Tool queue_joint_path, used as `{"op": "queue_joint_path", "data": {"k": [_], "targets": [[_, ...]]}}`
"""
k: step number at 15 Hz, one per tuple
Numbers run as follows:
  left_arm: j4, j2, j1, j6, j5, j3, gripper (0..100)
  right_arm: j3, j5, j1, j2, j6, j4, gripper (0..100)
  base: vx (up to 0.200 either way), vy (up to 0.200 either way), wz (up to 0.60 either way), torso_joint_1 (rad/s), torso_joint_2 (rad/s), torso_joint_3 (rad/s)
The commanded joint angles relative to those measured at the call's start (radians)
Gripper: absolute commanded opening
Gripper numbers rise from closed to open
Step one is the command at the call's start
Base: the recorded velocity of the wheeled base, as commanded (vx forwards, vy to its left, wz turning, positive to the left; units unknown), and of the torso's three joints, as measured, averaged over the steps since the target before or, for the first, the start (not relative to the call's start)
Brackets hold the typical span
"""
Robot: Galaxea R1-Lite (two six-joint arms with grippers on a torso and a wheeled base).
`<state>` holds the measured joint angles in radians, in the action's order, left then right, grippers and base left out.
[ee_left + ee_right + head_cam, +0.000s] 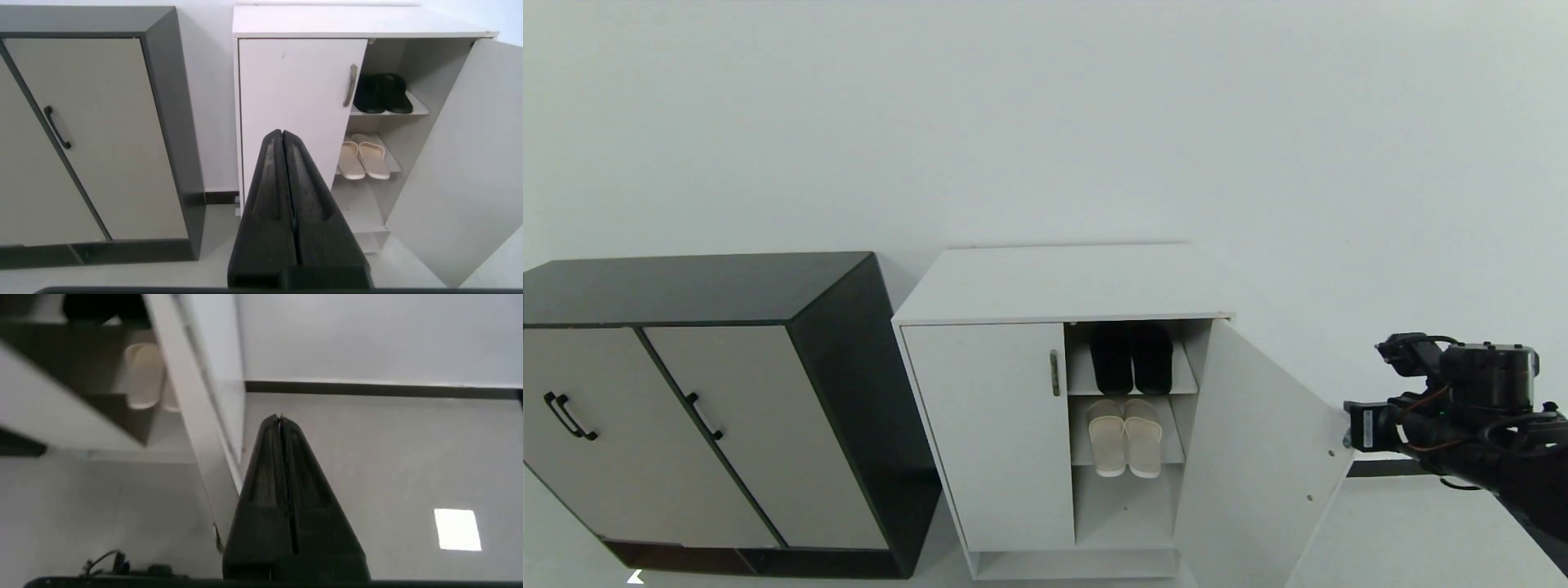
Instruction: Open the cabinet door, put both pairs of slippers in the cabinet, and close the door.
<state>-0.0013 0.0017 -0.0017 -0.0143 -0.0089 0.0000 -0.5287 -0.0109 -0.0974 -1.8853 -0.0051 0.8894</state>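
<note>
Dark cabinet (698, 286) stands left of the white cabinet (1062, 286), both of its grey doors shut. White cabinet: left door (988, 433) shut, right door (1258, 457) swung wide open toward the robot's right.

Black slippers (1131, 357) sit on the top shelf, side by side, long axis front-to-back; can't tell which end faces out. Beige slippers (1125, 437) are on the middle shelf below, also paired, long axis front-to-back, straps toward the back, heels toward the opening.

Right gripper (280, 420) has fingers pressed together, holding nothing, tip just beside the open door's free edge; contact unclear. Left gripper (283, 135) is closed and empty, well back from the cabinet, pointing at its left door.
</note>
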Motion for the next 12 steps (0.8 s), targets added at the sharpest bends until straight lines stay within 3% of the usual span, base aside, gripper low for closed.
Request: {"op": "queue_joint_path", "data": {"k": [1,5,9,12], "targets": [[0.0,0.0,0.0,-0.001,0.0,0.0,0,0.041,-0.001,-0.085,0.028,0.005,0.0,0,0.0,0.0,0.0,0.0,0.0,0.0],[0.0,0.0,0.0,0.0,0.0,0.0,0,0.07,-0.001,-0.174,0.069,0.027,0.002,0,0.0,0.0,0.0,0.0,0.0,0.0],[0.0,0.0,0.0,0.0,0.0,0.0,0,0.078,-0.001,-0.312,0.092,0.135,0.002,0,0.0,0.0,0.0,0.0,0.0,0.0],[0.0,0.0,0.0,0.0,0.0,0.0,0,0.075,0.0,-0.364,0.114,0.201,0.022,0,0.0,0.0,0.0,0.0,0.0,0.0]]}}
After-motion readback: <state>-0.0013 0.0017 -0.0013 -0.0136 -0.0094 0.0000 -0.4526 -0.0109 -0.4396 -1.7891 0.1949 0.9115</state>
